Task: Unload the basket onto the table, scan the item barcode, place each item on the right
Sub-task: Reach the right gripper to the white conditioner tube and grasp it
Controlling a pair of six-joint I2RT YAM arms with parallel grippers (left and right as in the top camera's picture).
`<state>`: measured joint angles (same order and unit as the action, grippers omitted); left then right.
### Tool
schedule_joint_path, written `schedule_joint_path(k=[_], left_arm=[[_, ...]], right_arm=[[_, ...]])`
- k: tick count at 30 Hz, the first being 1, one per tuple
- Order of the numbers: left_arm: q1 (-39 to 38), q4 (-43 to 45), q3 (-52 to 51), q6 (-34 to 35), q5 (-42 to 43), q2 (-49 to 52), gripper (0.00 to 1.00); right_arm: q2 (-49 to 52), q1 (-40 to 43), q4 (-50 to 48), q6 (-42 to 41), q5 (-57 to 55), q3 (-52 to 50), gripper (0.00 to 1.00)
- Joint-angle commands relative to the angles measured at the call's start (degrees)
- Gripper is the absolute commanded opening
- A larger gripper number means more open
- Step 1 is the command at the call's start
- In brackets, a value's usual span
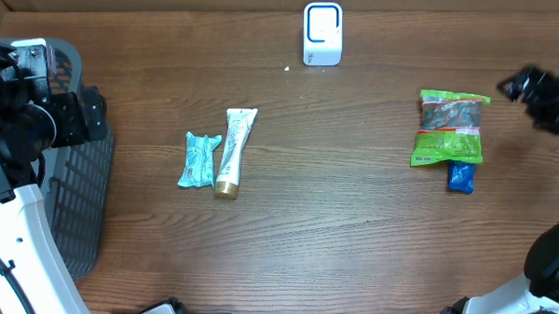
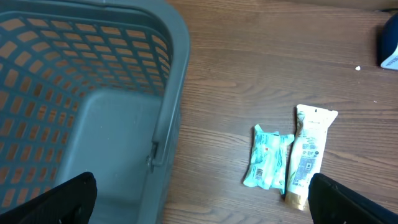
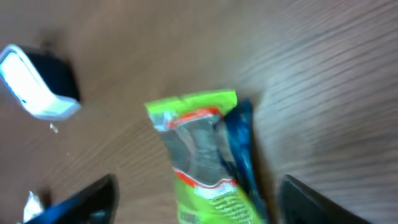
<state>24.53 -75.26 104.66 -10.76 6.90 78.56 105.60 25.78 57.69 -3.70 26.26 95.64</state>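
Overhead straight down; left wrist toward basket point(image 2: 177, 50), right wrist near green packet point(image 3: 196, 149).

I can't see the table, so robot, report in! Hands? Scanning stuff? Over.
Both hands open, empty: left hand by basket, right hand above green packet. Green packet flat on table, touching blue packet, away from scanner. Nothing blocking.

I saw open tabletop point(image 1: 351, 234) between the tube point(image 1: 233, 151) and the green bag point(image 1: 450, 130); the basket point(image 1: 77, 201) walled off my left, the scanner point(image 1: 322, 34) stood farther back.
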Motion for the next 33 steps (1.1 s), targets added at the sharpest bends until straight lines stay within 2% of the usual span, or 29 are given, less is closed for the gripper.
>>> schedule_joint_path(k=[1, 5, 11, 12, 14, 23, 27, 33], left_arm=[[0.2, 0.07, 0.76, -1.05, 0.39, 0.17, 1.0], [0.2, 0.07, 0.76, -1.05, 0.39, 0.17, 1.0], [0.2, 0.07, 0.76, -1.05, 0.39, 0.17, 1.0], [0.2, 0.07, 0.76, -1.05, 0.39, 0.17, 1.0], [0.2, 0.07, 0.76, -1.05, 0.39, 0.17, 1.0], [0.2, 0.09, 0.76, -1.05, 0.39, 0.17, 1.0], [0.2, 0.07, 0.76, -1.05, 0.39, 0.17, 1.0], [0.2, 0.07, 0.76, -1.05, 0.39, 0.17, 1.0]], right_arm=[[-0.76, -2.16, 3.17, -1.07, 4.13, 7.8, 1.0], [-0.74, -6.05, 3.8, -5.14, 12.92, 9.62, 1.0], [0.74, -17.35, 0.04, -5.97, 15.39, 6.1, 1.0], [1.18, -19.8, -0.68, -5.97, 15.39, 5.6, 0.98], [2.08, -24.98, -2.49, -6.29, 15.34, 4.68, 0.89], [9.77, -47.91, -10.8, -21.9, 2.69, 3.98, 0.87], [13.42, -54.12, -13.14, -26.32, -1.4, 3.96, 0.87], [17.81, -59.1, -16.04, -26.53, -1.81, 3.96, 0.87]])
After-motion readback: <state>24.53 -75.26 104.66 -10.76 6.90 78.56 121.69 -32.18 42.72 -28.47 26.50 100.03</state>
